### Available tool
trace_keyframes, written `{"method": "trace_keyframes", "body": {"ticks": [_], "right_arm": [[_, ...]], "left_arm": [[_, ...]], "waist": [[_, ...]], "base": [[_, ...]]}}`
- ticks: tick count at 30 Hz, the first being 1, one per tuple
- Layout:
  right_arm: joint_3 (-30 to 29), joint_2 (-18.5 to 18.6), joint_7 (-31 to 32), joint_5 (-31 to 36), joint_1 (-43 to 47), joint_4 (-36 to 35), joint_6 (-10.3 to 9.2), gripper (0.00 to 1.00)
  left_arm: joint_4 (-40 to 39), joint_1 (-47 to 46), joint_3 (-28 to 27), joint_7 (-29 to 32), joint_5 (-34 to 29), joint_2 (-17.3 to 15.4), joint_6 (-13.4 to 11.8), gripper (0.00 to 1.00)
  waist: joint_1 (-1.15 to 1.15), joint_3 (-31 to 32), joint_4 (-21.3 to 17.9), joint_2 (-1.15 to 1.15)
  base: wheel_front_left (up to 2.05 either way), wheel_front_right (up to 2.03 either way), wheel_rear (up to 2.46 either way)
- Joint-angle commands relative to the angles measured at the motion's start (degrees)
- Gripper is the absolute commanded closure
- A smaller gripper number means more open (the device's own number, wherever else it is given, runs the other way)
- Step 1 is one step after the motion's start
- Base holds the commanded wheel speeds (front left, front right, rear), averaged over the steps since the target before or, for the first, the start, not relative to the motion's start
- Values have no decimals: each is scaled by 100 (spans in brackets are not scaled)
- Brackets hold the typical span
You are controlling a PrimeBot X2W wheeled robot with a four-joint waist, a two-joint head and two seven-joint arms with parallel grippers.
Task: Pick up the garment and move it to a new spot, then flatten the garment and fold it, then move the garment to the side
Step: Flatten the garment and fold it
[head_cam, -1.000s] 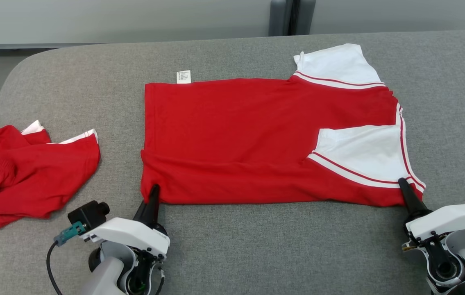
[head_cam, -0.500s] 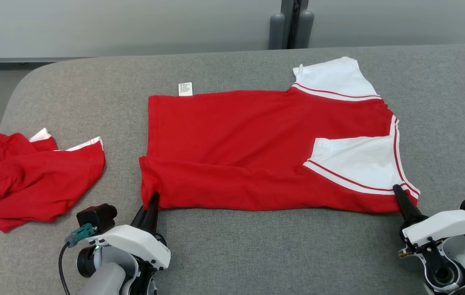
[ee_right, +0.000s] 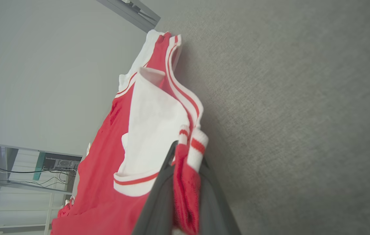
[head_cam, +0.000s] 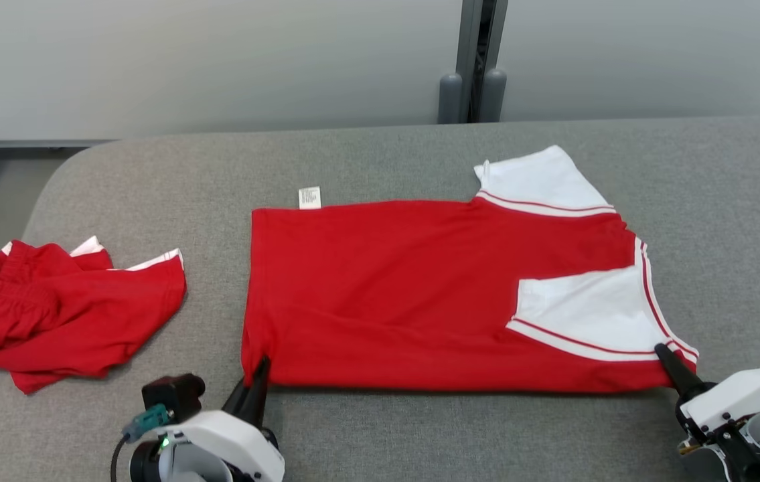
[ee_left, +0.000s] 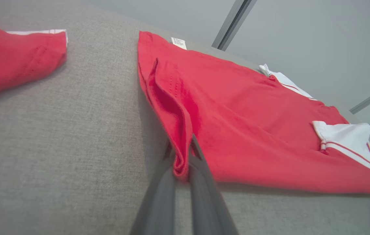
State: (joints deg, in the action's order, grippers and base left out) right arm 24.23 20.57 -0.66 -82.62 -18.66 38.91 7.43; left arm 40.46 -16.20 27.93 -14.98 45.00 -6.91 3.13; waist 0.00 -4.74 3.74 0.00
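A crumpled red garment with white trim [head_cam: 71, 314] lies on the grey fabric-covered table [head_cam: 420, 435], well apart to the left of the red T-shirt with white sleeves [head_cam: 420, 288] spread at its middle. The left hand [head_cam: 262, 365] is clamped on the shirt's near left corner, and the right hand [head_cam: 662, 351] on its near right corner. Open grey surface runs along the near edge, behind the shirt and to its right.
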Motion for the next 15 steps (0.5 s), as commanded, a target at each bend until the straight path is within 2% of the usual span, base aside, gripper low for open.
{"method": "trace_keyframes", "body": {"ticks": [1, 8, 15], "right_arm": [[-63, 72, 103, -82, 78, 31, 10, 100], [72, 140, 462, -125, 447, -45, 10, 100], [77, 201, 518, -160, 921, -137, 10, 100]], "left_arm": [[-19, 144, 27, -18, -42, -64, 20, 100], [-196, 587, 114, 55, 3, -149, -23, 100], [-534, 989, 211, 185, 22, -234, -118, 100]], "waist": [[0, 126, 17, 0], [0, 421, 19, 0], [0, 603, 55, 0]], "base": [[0, 0, 0], [0, 0, 0], [0, 0, 0]]}}
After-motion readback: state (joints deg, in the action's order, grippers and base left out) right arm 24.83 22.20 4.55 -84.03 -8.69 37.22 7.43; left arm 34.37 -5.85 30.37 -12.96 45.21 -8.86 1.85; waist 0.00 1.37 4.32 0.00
